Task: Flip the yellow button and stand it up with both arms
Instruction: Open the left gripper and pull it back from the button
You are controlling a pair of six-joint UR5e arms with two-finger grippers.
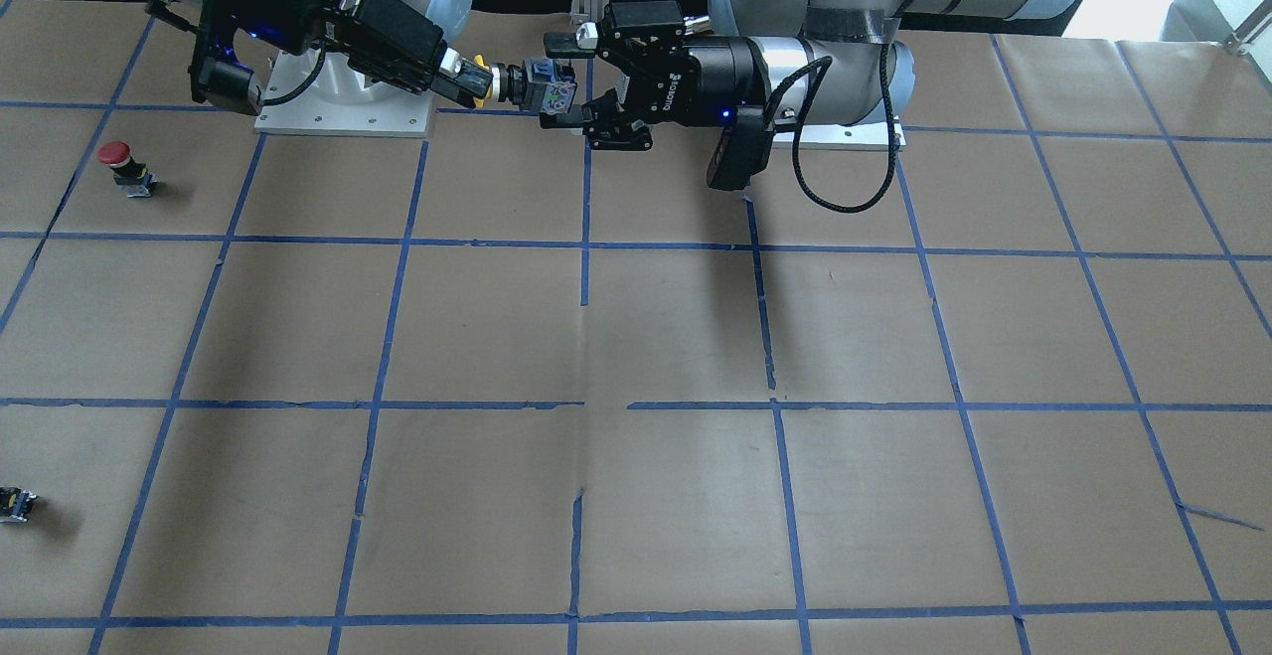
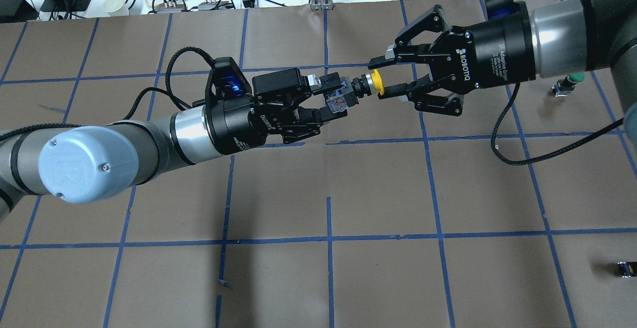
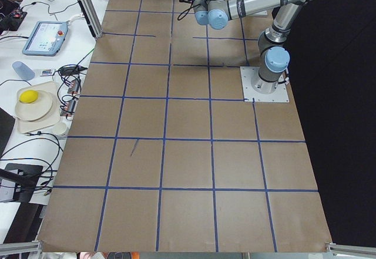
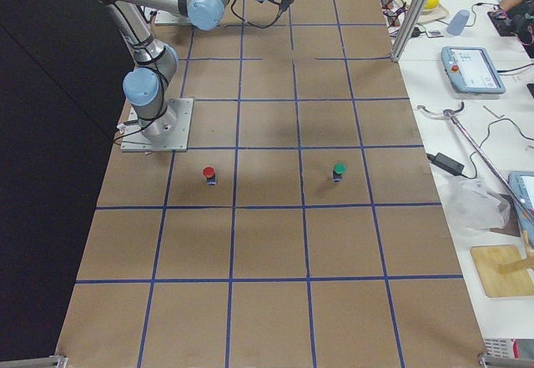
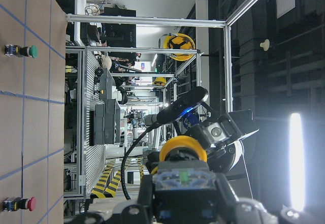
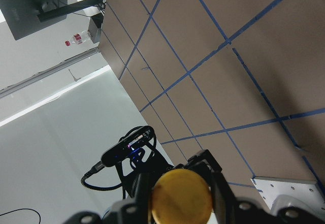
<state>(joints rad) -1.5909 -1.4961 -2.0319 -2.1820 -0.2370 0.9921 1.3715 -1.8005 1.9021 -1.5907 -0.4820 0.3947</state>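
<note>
Both arms meet in mid-air above the worktop (image 2: 149,278), a flat surface of matt brown paper ruled into squares by blue tape.

The yellow button (image 2: 356,88) lies horizontally between them, clear of the paper. Its round, smooth yellow mushroom cap points toward the right arm and its blocky blue-grey body toward the left arm, with a black cylindrical collar in between.

The left pincer (image 2: 326,96) is opening around the blocky body, one black finger on each side of it. The left wrist view shows the body framed by those fingers, with the cap beyond.

The right pincer (image 2: 378,78) is closed around the cap, its angular black fingers (image 2: 383,59) flanking it. The farther finger rests against the cap. The nearer one lies at the cap's rim, and whether it touches cannot be told.

Two smaller items are on the worktop, well apart from the arms:
- A red-capped button (image 1: 119,163) stands upright on the robot's right side.
- A green-capped button (image 2: 567,83) is farther out on the same side.
</note>
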